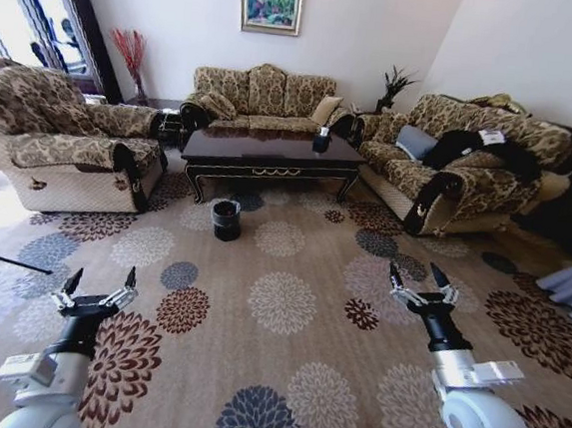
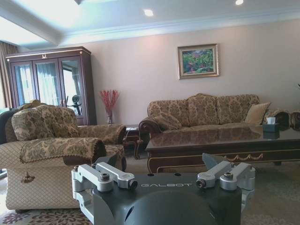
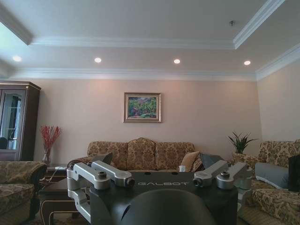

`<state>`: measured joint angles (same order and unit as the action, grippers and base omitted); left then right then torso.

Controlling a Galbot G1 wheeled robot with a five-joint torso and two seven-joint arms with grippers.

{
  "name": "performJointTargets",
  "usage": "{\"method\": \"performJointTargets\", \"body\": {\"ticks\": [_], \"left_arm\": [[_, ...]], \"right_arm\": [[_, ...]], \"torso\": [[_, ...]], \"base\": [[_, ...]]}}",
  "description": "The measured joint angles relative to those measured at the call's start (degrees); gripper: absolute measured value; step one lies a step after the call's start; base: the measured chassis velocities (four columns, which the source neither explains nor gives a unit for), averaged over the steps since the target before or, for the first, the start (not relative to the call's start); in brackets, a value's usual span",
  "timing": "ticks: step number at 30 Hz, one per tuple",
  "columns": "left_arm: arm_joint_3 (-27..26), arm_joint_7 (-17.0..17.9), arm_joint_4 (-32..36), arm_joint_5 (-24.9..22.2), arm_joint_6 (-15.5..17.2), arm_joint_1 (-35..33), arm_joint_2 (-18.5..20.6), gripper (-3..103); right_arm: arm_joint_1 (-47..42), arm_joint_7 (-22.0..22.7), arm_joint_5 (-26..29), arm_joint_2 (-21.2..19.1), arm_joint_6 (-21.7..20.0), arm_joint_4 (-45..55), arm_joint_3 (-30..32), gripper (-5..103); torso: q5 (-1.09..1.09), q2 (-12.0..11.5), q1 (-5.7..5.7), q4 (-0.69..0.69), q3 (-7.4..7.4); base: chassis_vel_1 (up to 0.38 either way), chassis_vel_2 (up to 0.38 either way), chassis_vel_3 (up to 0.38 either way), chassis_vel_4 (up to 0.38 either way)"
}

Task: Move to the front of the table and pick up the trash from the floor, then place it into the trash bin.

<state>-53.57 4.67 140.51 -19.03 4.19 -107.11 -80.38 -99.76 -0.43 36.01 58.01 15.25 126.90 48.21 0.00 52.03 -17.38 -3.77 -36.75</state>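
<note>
Carpeted floor with flower medallions, sofas on three sides. Dark brown coffee table sits well ahead, centred between the sofas, a tissue box near its right end. Black bin stands on the floor just in front of the coffee table's left half, apart from it. Left hand low on the left, fingers spread wide, holding nothing. Right hand low on the right, also spread wide, holding nothing. Can't make out any trash on the carpet.
</note>
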Motion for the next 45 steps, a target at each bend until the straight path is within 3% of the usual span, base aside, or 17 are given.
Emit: {"method": "performJointTargets", "body": {"ticks": [45], "left_arm": [[0.00,0.00,0.00,0.00,0.00,0.00,0.00,100]], "right_arm": [[0.00,0.00,0.00,0.00,0.00,0.00,0.00,100]], "torso": [[0.00,12.54,-5.57,0.00,-6.96]], "base": [[0.000,0.000,0.000,0.000]]}}
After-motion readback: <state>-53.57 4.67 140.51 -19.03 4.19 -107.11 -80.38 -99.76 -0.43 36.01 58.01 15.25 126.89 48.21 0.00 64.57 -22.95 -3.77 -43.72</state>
